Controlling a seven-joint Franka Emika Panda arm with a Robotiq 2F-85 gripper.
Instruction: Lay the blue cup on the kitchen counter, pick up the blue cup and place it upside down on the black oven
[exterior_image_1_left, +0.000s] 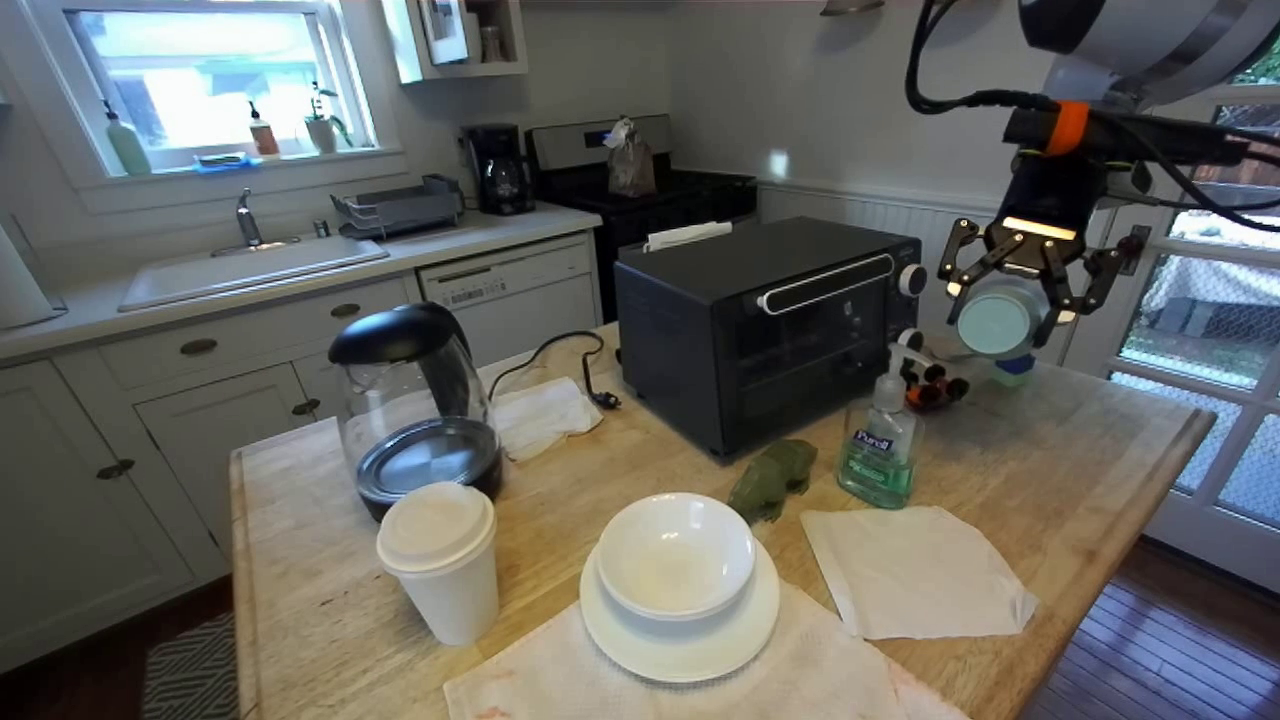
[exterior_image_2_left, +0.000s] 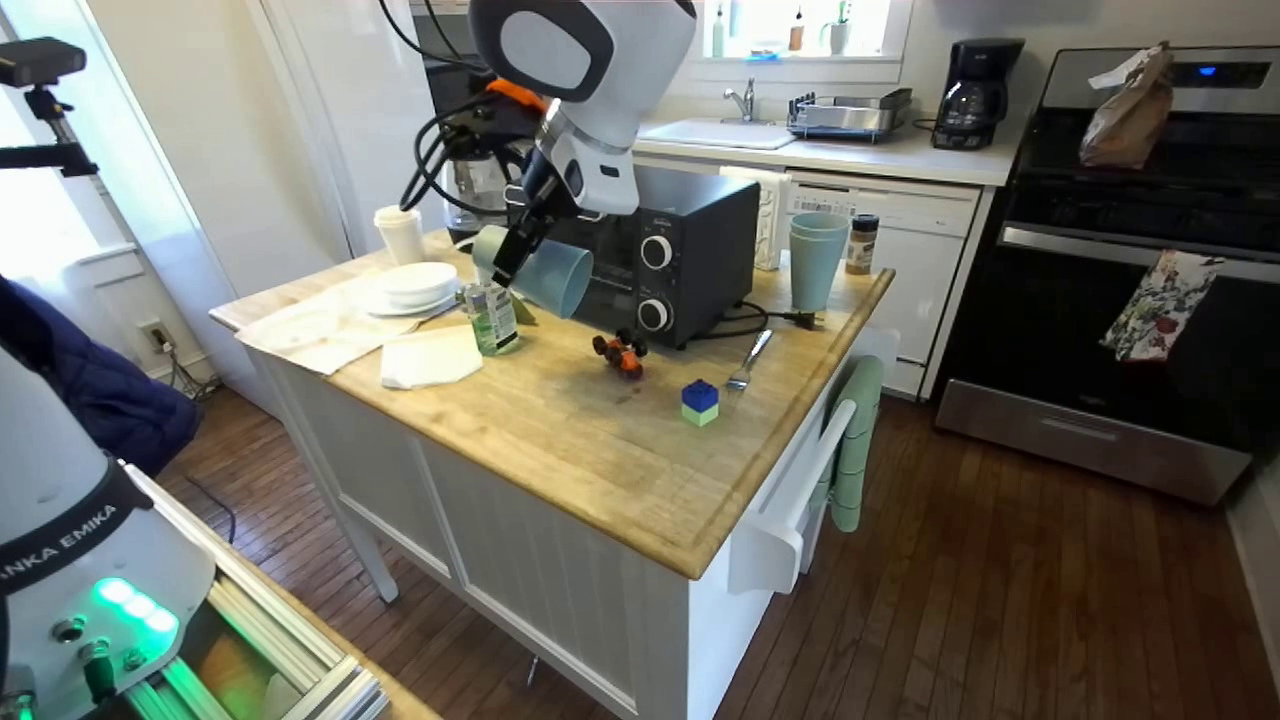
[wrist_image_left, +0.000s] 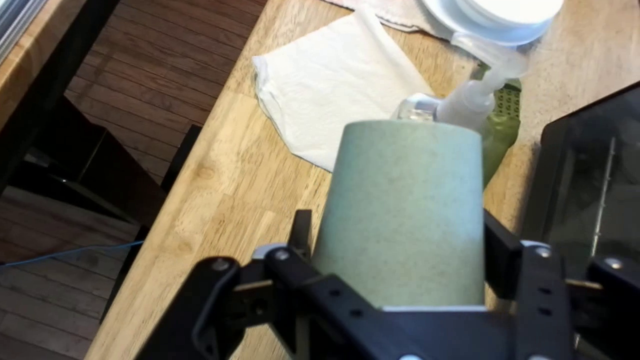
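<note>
The blue cup is pale blue-grey and held in the air on its side, tilted. In an exterior view its open mouth points down and to the right. My gripper is shut on the cup, with one finger along each side. In the wrist view the cup's wall fills the space between the fingers. The wooden kitchen counter is below. The black oven stands on it beside the held cup; its flat top shows bare in an exterior view.
A sanitizer bottle stands close to the held cup. A green toy, white bowl, white paper cup and kettle are on the counter. Nested blue cups, a fork and a block are near its far end.
</note>
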